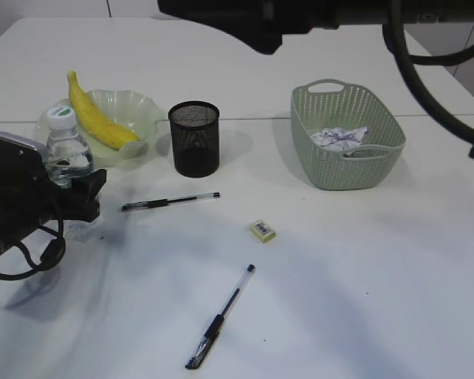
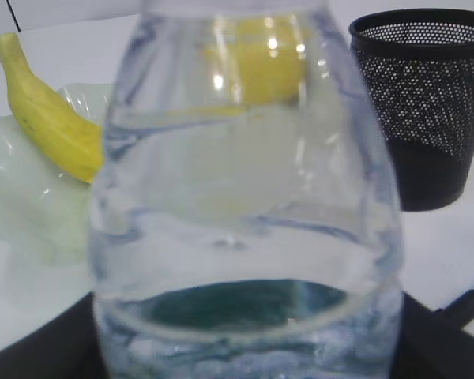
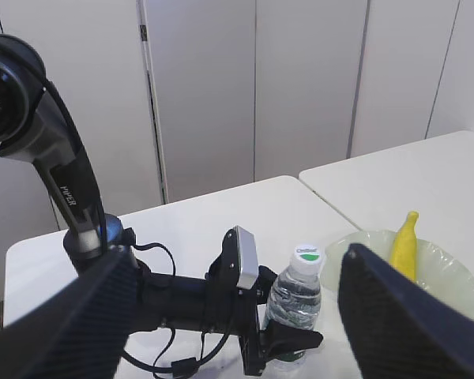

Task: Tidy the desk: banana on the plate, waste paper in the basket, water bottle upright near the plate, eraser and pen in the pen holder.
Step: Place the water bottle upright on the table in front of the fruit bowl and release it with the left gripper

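Observation:
The water bottle (image 1: pixel 67 150) stands upright just left of the pale green plate (image 1: pixel 142 106), where the banana (image 1: pixel 99 120) lies. My left gripper (image 1: pixel 75 183) has a finger on each side of the bottle (image 2: pixel 245 197); I cannot tell whether they press it. Crumpled waste paper (image 1: pixel 340 138) sits inside the green basket (image 1: pixel 347 166). Two pens lie on the table, one (image 1: pixel 170 202) below the black mesh pen holder (image 1: pixel 194 138), the other (image 1: pixel 220 317) nearer the front. The eraser (image 1: pixel 262 230) lies between them. My right gripper (image 3: pixel 235 257) hangs high, open and empty.
The right arm (image 1: pixel 300 16) spans the top of the exterior view, with its cable (image 1: pixel 426 79) hanging down at the far right. The left arm's body and cables (image 1: pixel 16 229) lie along the table's left edge.

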Motion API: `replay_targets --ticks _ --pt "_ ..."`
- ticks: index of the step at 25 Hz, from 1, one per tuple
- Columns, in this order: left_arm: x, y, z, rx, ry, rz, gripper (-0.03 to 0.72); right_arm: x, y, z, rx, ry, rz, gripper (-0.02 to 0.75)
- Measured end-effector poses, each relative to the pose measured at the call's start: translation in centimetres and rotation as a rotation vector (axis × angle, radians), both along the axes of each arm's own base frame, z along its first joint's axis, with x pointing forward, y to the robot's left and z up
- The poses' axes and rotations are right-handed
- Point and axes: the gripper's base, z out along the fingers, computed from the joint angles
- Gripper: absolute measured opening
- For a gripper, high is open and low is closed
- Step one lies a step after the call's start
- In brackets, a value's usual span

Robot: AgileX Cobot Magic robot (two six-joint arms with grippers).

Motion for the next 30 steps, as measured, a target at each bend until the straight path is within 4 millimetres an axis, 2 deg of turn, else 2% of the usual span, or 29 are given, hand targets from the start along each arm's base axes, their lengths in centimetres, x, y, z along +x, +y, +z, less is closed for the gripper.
replay_targets --ticks 10,24,30 --pt "-0.5 0.1 0.5 0.007 0.021 0.008 0.562 0.0 0.0 0.0 0.000 0.001 0.000 0.592" --pt "-0.5 0.1 7.0 -0.017 -0.165 0.009 0.582 0.0 0.0 0.0 0.000 0.001 0.000 0.592" --pt "-1.2 0.2 10.6 -0.014 -0.231 0.004 0.582 0.2 -0.1 0.0 -0.003 0.000 -0.020 0.592"
